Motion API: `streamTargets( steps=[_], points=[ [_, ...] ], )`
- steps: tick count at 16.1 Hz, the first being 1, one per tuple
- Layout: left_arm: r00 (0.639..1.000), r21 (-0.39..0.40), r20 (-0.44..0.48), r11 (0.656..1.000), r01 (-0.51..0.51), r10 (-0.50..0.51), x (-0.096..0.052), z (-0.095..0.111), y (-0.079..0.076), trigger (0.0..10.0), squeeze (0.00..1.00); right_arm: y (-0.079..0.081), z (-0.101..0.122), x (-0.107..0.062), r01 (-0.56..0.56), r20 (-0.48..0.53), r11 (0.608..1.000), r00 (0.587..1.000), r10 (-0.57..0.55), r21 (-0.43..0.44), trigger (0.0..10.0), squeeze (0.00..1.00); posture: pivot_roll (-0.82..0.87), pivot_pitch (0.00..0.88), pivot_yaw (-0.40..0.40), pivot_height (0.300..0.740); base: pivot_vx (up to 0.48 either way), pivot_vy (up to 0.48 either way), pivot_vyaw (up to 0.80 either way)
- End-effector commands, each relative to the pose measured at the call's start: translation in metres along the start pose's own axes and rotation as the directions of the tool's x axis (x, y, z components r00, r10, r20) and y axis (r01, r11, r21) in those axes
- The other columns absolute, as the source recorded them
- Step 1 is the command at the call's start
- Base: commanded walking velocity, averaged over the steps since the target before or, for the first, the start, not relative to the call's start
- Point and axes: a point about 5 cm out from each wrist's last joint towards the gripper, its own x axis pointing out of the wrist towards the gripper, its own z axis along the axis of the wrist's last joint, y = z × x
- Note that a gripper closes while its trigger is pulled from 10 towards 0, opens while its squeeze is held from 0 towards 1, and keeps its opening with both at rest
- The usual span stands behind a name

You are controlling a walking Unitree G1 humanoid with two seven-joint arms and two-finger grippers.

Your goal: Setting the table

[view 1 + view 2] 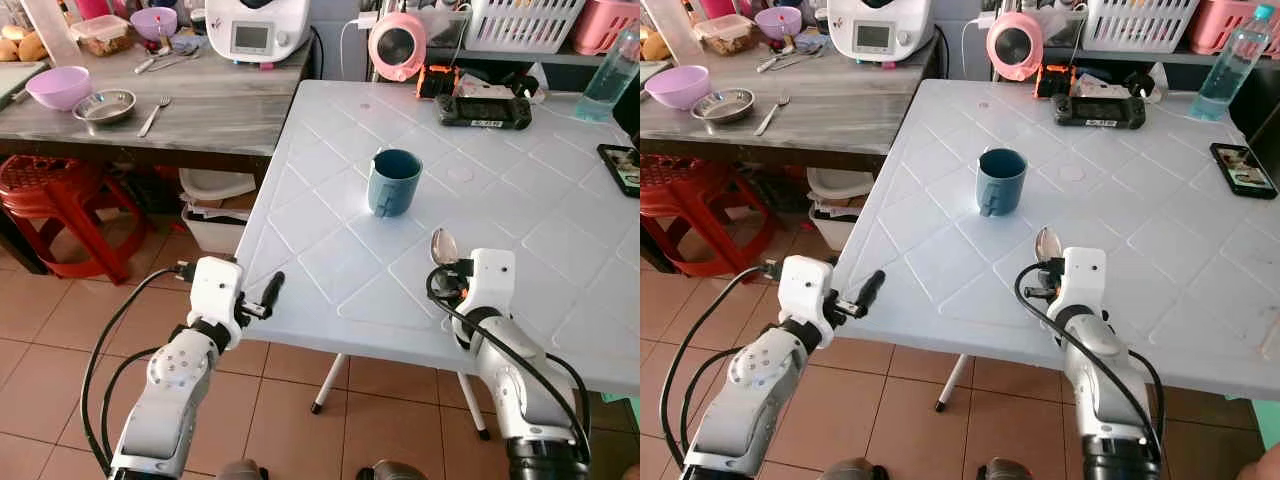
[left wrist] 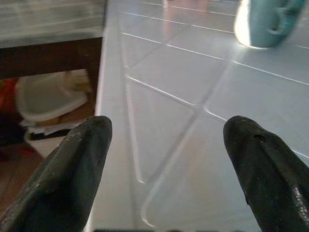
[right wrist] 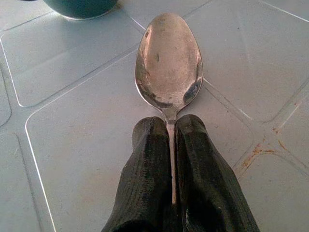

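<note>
the right gripper (image 3: 170,145) pinches a spoon (image 3: 169,63) by its handle, bowl forward over the white table (image 1: 330,250), near a blue mug (image 1: 393,182). the left gripper (image 2: 169,145) hovers at the table's left edge, fingers spread and empty. no writing is legible on the controller (image 1: 484,110) or phone (image 1: 1243,168).

The spoon (image 3: 169,67) handle is visible between the right gripper (image 3: 171,140)'s 2 pressed fingers. The blue mug (image 2: 270,21) is blurred and cut off, as is the phone (image 1: 622,165) at the table (image 1: 330,270)'s right edge, possibly face-up.
</note>
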Motion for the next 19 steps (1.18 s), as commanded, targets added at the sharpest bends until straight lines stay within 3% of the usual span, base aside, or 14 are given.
streamTargets(
  steps=[1, 2, 3, 4, 9, 11, 12, 15, 19],
  points=[
    [1.0, 0.001, 0.0, 1.0, -0.024, 0.024, 0.001, 0.001, 0.005, 10.0, 0.0, 0.007, -0.029, -0.002, -0.015, -0.127, 0.999, 0.992, 0.02, 0.036, 0.0, 0.0, -0.01, 0.015, 0.042, 0.74, 0.0, 0.0, 0.0],
    [0.999, -0.026, 0.012, 0.999, -0.031, 0.031, 0.001, 0.003, 0.006, 10.0, 0.0, 0.01, -0.024, -0.002, -0.021, -0.084, 1.0, 0.996, 0.019, -0.015, 4.5, 0.0, -0.01, 0.012, 0.042, 0.74, 0.0, 0.0, 0.0],
    [0.999, -0.026, 0.015, 0.999, -0.031, 0.031, 0.001, 0.003, 0.006, 10.0, 0.0, 0.01, -0.022, -0.003, -0.012, -0.059, 0.999, 0.998, 0.011, -0.03, 7.7, 0.0, -0.01, 0.007, 0.041, 0.74, 0.0, 0.0, 0.0],
    [0.999, -0.012, 0.029, 0.999, -0.04, 0.04, 0.002, 0.005, 0.007, 10.0, 0.0, 0.011, -0.021, -0.004, -0.005, -0.041, 1.0, 0.999, 0.005, 0.004, 10.0, 0.0, -0.02, 0.002, 0.038, 0.74, 0.0, 0.0, 0.0],
    [0.998, -0.013, 0.05, 0.999, -0.039, 0.039, 0.007, 0.006, 0.006, 10.0, 0.0, 0.012, -0.012, -0.005, -0.004, 0.027, 1.0, 1.0, 0.004, 0.019, 10.0, 0.0, -0.03, 0.0, 0.032, 0.74, 0.0, 0.384, 0.0],
    [0.998, -0.014, 0.057, 0.999, -0.03, 0.031, 0.008, 0.006, 0.004, 10.0, 0.0, 0.011, -0.003, -0.005, 0.03, 0.096, 0.999, 0.995, -0.027, -0.025, 10.0, 0.0, -0.03, 0.0, 0.028, 0.74, 0.0, 0.48, 0.0],
    [0.998, -0.016, 0.059, 0.999, -0.03, 0.031, 0.008, 0.006, 0.004, 10.0, 0.0, 0.01, -0.002, -0.005, 0.063, 0.104, 0.997, 0.993, -0.059, -0.038, 10.0, 0.0, -0.03, 0.0, 0.027, 0.74, 0.0, 0.48, 0.0],
    [0.997, -0.021, 0.075, 0.999, -0.025, 0.027, 0.01, 0.007, 0.002, 10.0, 0.0, 0.013, -0.003, -0.007, -0.017, 0.1, 0.998, 0.995, 0.011, 0.055, 10.0, 0.0, -0.04, 0.0, 0.025, 0.74, 0.0, 0.48, 0.0],
    [0.995, -0.032, 0.097, 0.999, -0.025, 0.027, 0.014, 0.01, 0.0, 10.0, 0.0, 0.01, -0.002, -0.004, 0.062, 0.105, 0.998, 0.993, -0.063, 0.009, 10.0, 0.0, -0.04, 0.0, 0.025, 0.74, 0.0, 0.478, 0.0]
  ],
)
